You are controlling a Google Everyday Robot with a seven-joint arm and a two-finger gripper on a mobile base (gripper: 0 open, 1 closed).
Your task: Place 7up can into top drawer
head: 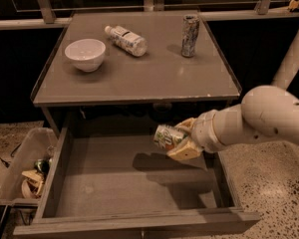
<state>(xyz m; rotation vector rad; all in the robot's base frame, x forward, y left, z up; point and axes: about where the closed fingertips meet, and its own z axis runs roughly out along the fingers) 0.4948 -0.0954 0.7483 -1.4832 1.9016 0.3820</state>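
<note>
The 7up can, green and white, lies on its side in my gripper, which is shut on it. My white arm reaches in from the right. The can hangs above the right half of the open top drawer, below the level of the cabinet top and casting a shadow on the flat grey drawer bottom. The drawer is pulled fully out and holds nothing else.
On the cabinet top stand a white bowl, a clear plastic bottle lying down and a tall slim patterned can. A clear plastic bin of scraps sits on the floor at the left.
</note>
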